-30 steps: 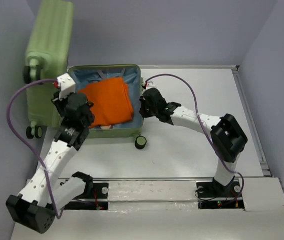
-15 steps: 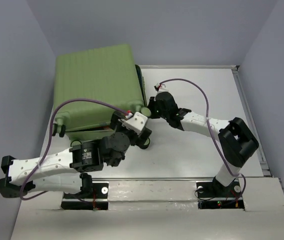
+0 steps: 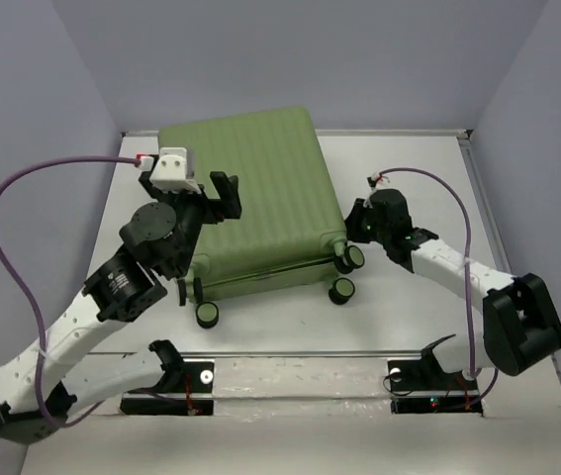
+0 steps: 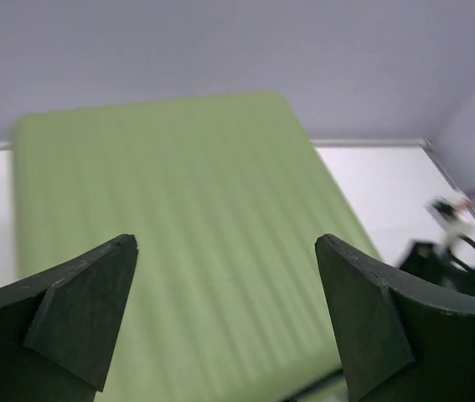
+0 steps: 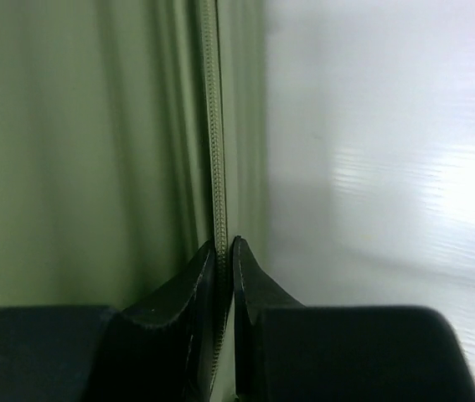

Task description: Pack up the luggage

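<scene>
Looking big, hard and slippery, the luggage (image 3: 260, 188) is best held by its zipper edge (image 5: 212, 126); left tool (image 4: 224, 243) spread wide, right tool (image 5: 224, 244) pressed together there.

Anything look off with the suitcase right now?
Nothing stands out. The luggage lies flat and shut, slightly skewed on the table; no cloth shows at its seam. The right gripper is shut at the zipper line.

Luggage (image 3: 250, 188) shell is read as hard moulded plastic, ribbed, matt. Zipper (image 5: 213, 126) is seen as fine-toothed tape in the seam. Wheels (image 3: 340, 291) are noted black, smooth, slightly shiny. Surface (image 3: 379, 317) is noted white, smooth, faintly glossy. Fingers (image 4: 78, 310) are noted matt black plastic.
</scene>
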You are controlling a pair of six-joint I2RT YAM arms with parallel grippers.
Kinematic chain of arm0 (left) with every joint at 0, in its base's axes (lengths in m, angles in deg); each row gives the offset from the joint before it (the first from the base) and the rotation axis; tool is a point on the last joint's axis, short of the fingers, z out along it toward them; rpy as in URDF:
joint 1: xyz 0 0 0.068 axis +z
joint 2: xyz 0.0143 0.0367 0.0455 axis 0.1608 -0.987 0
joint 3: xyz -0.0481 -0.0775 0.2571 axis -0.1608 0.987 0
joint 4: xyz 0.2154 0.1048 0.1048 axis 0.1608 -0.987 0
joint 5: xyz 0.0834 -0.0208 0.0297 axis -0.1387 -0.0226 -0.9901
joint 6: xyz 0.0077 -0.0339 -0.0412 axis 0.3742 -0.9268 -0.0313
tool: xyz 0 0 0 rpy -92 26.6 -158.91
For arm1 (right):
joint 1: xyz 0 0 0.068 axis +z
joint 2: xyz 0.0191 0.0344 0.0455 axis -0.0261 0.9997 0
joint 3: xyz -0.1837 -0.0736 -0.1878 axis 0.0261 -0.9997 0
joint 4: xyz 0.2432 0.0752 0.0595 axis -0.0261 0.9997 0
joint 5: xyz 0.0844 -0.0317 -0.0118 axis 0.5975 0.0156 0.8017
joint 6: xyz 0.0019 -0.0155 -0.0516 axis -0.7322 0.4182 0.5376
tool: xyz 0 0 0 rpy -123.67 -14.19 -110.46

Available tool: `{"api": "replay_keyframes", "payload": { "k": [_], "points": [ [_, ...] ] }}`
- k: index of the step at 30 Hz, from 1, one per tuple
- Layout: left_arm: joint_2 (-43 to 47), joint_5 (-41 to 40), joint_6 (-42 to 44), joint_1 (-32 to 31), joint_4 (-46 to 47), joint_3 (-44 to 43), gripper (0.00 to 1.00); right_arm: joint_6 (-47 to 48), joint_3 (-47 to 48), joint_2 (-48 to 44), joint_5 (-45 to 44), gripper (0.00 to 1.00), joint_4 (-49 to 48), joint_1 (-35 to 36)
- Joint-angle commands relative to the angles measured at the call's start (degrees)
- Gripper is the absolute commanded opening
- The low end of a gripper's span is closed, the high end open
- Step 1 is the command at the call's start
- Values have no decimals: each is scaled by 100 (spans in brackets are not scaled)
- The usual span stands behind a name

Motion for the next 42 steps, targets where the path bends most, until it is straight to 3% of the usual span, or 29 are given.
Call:
{"api": "replay_keyframes", "payload": {
  "k": [1,2,3,5,7,10,11,12,13,14,15,16,21,23,27,30,34,38,42],
  "points": [
    [-399,1213,-688,1992,168,-446,99,406,-54,-648,-467,17,472,-971],
    [-566,1458,-759,2335,150,-526,99,414,-27,-648,-397,28,516,-1121],
    [-950,1704,-838,2660,123,-640,99,423,130,-657,-388,51,577,-1322],
    [-1356,2372,-1119,3583,105,-991,99,537,385,-692,-536,82,989,-1324],
    [-1972,3022,-1260,4425,167,-1255,99,643,710,-964,-607,92,1270,-1324],
    [-2839,3567,-1489,5026,264,-1896,99,801,974,-1481,-476,97,1534,-1324],
    [-3079,3735,-1655,5376,273,-2263,99,792,1097,-1605,-415,95,1597,-1324],
    [-3551,3911,-1726,5545,281,-2450,99,775,1107,-1719,-275,85,1615,-1324],
    [-3791,4252,-1779,5686,290,-2834,99,731,1054,-1947,249,69,1562,-1159],
    [-4054,4377,-1832,5887,290,-3012,99,713,1010,-2045,506,29,1518,-957],
    [-4561,4483,-1867,6054,281,-3232,99,705,966,-2115,813,13,1475,-694],
    [-4810,4676,-1867,6126,212,-3695,99,800,879,-2220,851,7,1422,65],
    [-6373,5265,-1709,6381,-70,-5130,99,1144,511,-2327,878,7,1728,1932],
    [-6814,5528,-1691,6556,-158,-5754,99,1135,142,-2388,1009,7,2000,2295],
    [-7404,6179,-1928,6697,202,-6412,99,933,-246,-2257,922,7,2160,2481],
    [-8248,6645,-1973,6671,307,-7073,99,819,-352,-1942,310,7,2177,2481],
    [-8495,6795,-1613,6461,1219,-6907,99,617,-212,-1573,-691,7,2125,2481],
    [-9188,7252,-1454,6276,1265,-7452,99,476,-80,-1106,-1766,7,1932,2481],
    [-9375,7499,-1411,6153,1354,-7129,95,327,-10,-728,-2171,7,1518,2262]
  ]
}}
